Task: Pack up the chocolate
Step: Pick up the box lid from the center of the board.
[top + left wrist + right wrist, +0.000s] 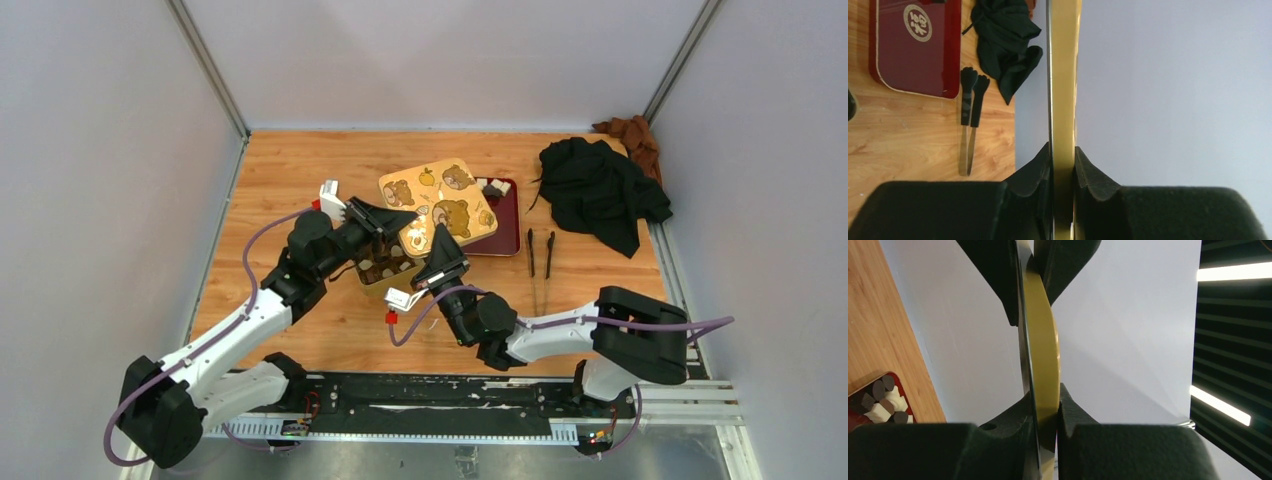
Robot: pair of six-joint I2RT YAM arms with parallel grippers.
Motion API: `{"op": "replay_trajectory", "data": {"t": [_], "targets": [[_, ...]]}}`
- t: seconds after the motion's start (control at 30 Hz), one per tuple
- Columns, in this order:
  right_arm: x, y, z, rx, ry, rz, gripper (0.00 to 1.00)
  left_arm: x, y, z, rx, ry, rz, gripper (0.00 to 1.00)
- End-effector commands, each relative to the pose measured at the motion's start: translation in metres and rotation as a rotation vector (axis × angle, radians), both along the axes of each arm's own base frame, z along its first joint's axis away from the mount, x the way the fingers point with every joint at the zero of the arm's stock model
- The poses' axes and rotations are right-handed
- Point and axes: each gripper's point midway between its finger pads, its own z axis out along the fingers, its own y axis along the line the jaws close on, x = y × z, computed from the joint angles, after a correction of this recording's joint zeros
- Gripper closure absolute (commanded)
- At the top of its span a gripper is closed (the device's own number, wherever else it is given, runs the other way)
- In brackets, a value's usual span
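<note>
Your left gripper [1063,155] and right gripper [1044,397] are both clamped on the gold lid [440,205]. Move them together, level, so it won't twist over the tin [375,285].

Top cam hangs high behind the arms [250,320], looking down on the whole wooden table [300,170]. Both wrist cams sit super close, edge-on to the gold tin lid [1063,75]. Left wrist and top share the red tray [913,50] and tongs [968,115].
</note>
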Motion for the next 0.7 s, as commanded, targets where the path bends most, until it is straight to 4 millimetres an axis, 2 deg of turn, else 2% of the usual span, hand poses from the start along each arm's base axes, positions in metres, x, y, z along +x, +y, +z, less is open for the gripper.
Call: {"op": "replay_trajectory", "data": {"t": [0.0,0.07,0.13,0.33,0.5,0.53,0.57,0.67], "targets": [[-0.004,-0.001,0.019,0.115,-0.018,0.004,0.91,0.003,0.005,0.003,-0.020,-0.037,0.010,0.84],[-0.004,-0.002,0.018,0.126,-0.009,0.003,0.86,0.007,0.008,0.002,-0.033,-0.039,0.017,0.90],[-0.002,-0.005,0.018,0.150,0.009,-0.005,0.76,0.011,0.013,0.003,-0.042,-0.044,0.033,0.95],[-0.001,-0.012,0.010,0.194,0.117,0.007,0.63,0.027,0.031,0.000,-0.028,-0.055,0.092,0.99],[-0.003,-0.017,-0.007,0.267,0.333,0.066,0.51,0.043,0.052,-0.010,-0.008,-0.051,0.143,1.00],[-0.005,-0.016,-0.018,0.240,0.401,0.079,0.49,0.046,0.057,-0.014,0.001,-0.047,0.155,1.00],[-0.008,-0.017,-0.017,0.278,0.450,0.107,0.46,0.049,0.061,-0.018,0.006,-0.042,0.166,1.00],[-0.014,-0.021,-0.034,0.287,0.611,0.147,0.41,0.058,0.075,-0.028,0.021,-0.027,0.190,1.00]]}}
